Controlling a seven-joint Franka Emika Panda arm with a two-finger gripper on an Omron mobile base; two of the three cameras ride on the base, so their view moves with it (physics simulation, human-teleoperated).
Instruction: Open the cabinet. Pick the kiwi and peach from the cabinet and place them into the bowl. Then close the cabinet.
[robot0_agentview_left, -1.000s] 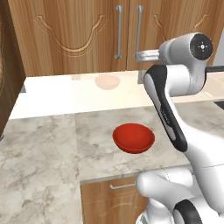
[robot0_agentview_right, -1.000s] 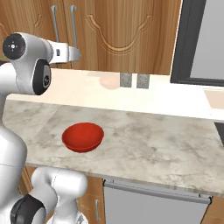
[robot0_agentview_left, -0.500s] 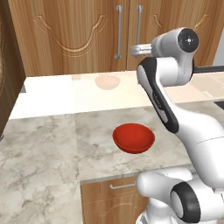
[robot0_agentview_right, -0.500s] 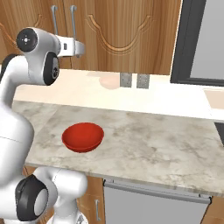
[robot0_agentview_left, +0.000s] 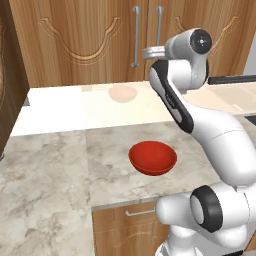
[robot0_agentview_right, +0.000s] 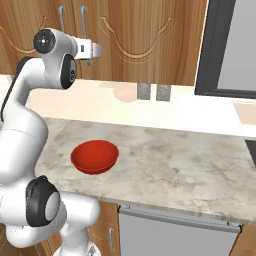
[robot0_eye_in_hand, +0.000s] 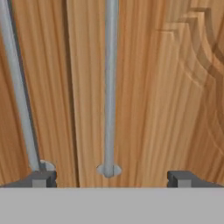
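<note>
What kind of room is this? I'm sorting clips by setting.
Most likely a kitchen: a wooden cabinet with bar handles hangs above a marble counter, and a red bowl sits on it.

text: none legible | labels: none | signs: none (all surfaces plain)
</note>
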